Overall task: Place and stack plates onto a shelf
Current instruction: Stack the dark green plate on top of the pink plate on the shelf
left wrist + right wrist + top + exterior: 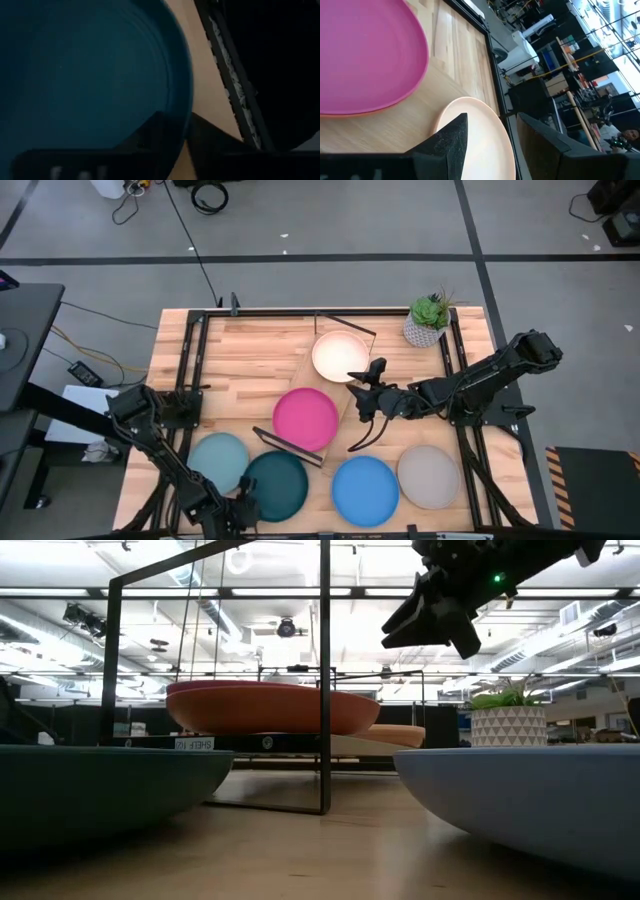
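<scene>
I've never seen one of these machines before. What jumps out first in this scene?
Coloured plates: a magenta plate and a cream plate sit on the light-wood shelf mid-table, with pale blue, dark teal, bright blue and grey ones lined along the near edge. The left gripper straddles the dark teal plate's rim; the right gripper hovers open by the cream plate.

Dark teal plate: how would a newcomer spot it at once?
Look along the tabletop's near edge, where four plates lie in a row. The dark teal plate is second from the left, between the pale blue plate and the bright blue plate. It is the darkest, with the left gripper astride its rim.
</scene>
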Robot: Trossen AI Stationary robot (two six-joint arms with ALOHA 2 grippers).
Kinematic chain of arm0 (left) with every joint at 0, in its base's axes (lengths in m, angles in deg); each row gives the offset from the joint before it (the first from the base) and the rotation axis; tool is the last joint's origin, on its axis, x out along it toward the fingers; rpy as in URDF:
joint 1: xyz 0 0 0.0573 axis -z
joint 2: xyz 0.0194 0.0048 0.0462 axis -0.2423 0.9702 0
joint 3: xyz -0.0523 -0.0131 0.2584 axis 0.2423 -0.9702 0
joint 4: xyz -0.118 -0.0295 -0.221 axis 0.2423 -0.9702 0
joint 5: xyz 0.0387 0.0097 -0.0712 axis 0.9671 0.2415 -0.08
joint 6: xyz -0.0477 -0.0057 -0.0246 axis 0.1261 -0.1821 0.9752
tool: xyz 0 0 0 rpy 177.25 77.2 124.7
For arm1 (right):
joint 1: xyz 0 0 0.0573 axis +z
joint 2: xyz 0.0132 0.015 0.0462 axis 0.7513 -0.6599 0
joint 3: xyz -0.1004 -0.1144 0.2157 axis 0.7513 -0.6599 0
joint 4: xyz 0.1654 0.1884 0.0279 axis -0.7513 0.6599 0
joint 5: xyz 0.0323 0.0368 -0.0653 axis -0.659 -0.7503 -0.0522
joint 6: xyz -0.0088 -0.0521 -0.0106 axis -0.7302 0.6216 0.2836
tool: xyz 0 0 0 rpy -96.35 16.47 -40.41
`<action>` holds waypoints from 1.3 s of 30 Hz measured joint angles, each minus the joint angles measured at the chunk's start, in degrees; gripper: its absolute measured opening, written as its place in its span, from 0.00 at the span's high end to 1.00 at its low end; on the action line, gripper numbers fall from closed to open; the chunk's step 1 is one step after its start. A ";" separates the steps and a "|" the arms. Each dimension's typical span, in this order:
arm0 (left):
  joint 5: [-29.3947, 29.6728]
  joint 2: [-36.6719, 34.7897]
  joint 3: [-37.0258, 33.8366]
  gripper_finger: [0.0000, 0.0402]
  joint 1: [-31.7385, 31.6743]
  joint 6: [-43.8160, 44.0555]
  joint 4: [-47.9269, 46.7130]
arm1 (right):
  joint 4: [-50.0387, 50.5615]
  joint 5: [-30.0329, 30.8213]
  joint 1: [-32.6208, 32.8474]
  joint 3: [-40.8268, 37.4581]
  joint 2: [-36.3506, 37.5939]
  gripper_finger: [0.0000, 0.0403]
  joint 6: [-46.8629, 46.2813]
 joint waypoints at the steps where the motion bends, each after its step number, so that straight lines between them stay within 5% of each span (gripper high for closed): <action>1: 0.11 0.00 0.05 0.85 0.00 -0.91 0.06 | 0.00 -0.32 0.06 0.00 0.00 0.56 -0.11; 4: 0.59 -0.02 0.18 0.96 0.00 -4.19 0.32 | -0.10 -1.87 0.10 0.00 0.00 0.56 -0.61; 11: -0.57 -1.79 2.15 0.96 0.17 -10.59 0.28 | -1.67 -1.88 0.11 0.01 0.00 0.56 0.84; 22: -2.29 -15.80 10.69 0.96 1.60 -25.57 -0.15 | -1.66 -1.83 0.12 0.02 0.00 0.56 3.96; 29: 13.74 -25.38 14.43 0.96 -1.10 -41.24 -0.54 | -0.57 5.31 1.38 0.02 0.00 0.56 4.21; 34: 18.11 -30.55 14.46 0.96 -11.39 -33.39 -4.75 | 0.43 14.18 4.52 0.02 0.00 0.56 4.02; 39: 6.44 -33.05 14.84 0.96 -28.34 -13.22 -13.03 | 1.79 14.45 5.77 0.03 0.70 0.58 2.08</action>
